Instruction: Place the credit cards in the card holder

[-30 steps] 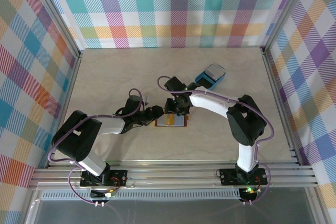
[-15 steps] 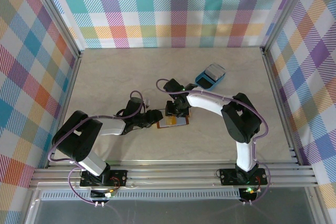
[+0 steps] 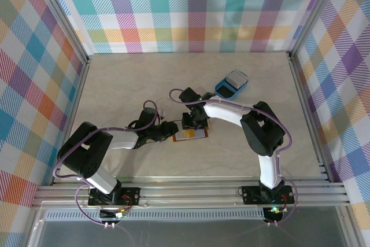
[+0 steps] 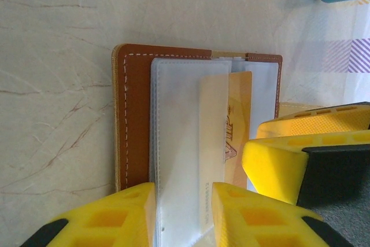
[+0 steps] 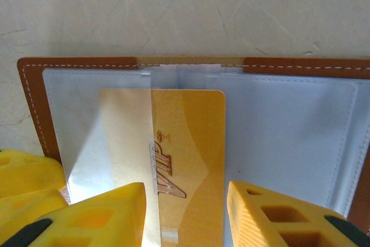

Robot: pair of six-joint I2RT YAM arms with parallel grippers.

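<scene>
— Pale marbled table [image 3: 115, 85], plaid walls [image 3: 196, 10] on three sides, metal rails [image 3: 191, 192] along the edges. What's at the grippers?

— Right gripper [image 5: 185, 219]: fingers set apart, straddling the near end of a gold card [image 5: 188, 137] that lies flat. Whether the tips press on it, I can't tell. The card lies on the open wallet [image 5: 289, 65], its left strip under a clear sleeve [image 5: 87, 120].

— And the left?

— Left gripper [image 4: 184, 215]: a narrow gap, with a sleeve lying across it. Pinched or not, I can't tell. The right gripper's yellow fingers sit just beside it, lower right in the left wrist view.

— What's in the way?

— In the top view the grippers crowd the wallet, one from the left and one from above, close to each other. The loose sleeve covers part of the card.

— Count.

— One wallet, one card in sight on it, at least two sleeve leaves. One blue tray [image 3: 222, 89] with a pale pile [image 3: 236, 77] in it, too small to count.

— Room?

— The wallet lies near the middle of the top view, well apart from every rail. The tray is up and right of it, well apart. There is bare table at upper left, upper middle and along the bottom. The right arm [image 3: 231, 111] arches in over the wallet's right side.
</scene>
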